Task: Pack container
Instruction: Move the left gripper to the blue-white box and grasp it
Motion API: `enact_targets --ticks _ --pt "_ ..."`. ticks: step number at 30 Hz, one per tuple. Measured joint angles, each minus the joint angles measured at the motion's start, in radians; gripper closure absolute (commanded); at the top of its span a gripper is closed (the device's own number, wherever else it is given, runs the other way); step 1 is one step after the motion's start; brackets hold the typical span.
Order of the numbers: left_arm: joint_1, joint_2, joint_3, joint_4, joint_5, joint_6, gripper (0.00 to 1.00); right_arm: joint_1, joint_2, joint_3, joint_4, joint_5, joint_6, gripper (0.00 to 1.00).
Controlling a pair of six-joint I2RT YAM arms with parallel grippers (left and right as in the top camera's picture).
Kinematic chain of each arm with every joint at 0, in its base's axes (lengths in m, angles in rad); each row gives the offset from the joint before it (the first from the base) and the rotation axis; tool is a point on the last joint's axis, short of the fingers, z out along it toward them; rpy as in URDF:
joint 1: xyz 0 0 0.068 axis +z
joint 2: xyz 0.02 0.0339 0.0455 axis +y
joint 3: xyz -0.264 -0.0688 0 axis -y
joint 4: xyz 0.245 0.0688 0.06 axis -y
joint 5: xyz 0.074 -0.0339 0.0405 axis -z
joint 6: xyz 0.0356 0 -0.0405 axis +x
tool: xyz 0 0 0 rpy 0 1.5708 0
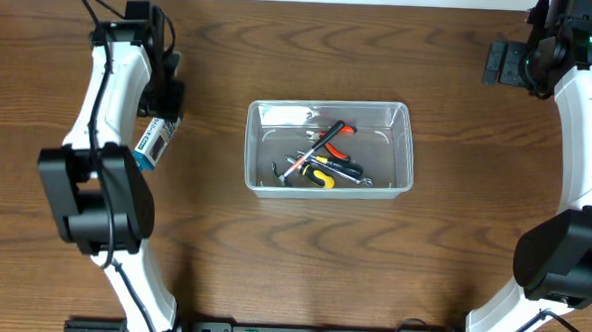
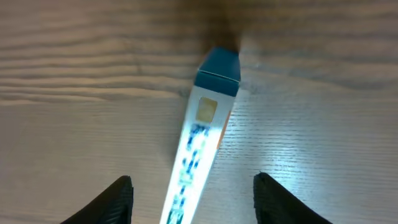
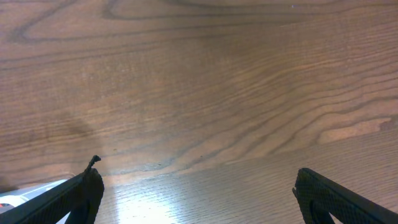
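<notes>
Firstly, left of the overhead frame: small blue-and-white box (image 1: 155,142), lay slantwise on the wooden table (image 1: 272,265), well apart from the container. Directly over it, left gripper (image 2: 194,202): fingers (image 2: 118,199) about half open, still above the box, pinched nothing; contact with the box not discernible.

Centre of frame: container (image 1: 249,144), clear rectangular tub, stood upright on the table, open at the top. Held a loose cluster of hand tools toward its lower middle: red-handled pliers (image 1: 333,135), a yellow-handled tool (image 1: 321,179), further dark pieces too small to name.

Upper right of frame: right gripper (image 3: 199,199), spread apart, hovered over bare wood, carried nothing.

Status, as judged: packing well under way, tools in the tub. Box looked to be the one item left outside, not yet grasped, not yet carried across to the centre. No lid seen anywhere.
</notes>
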Motion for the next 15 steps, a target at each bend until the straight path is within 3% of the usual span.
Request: enact_targets --ticks 10,15 --pt "0.078 0.078 -0.001 -0.018 0.095 0.029 0.49 0.000 0.000 0.000 0.000 0.000 0.000 0.01" --pt "0.102 0.087 -0.006 -0.016 0.138 0.044 0.55 0.000 0.000 0.000 0.000 0.000 0.000 0.01"
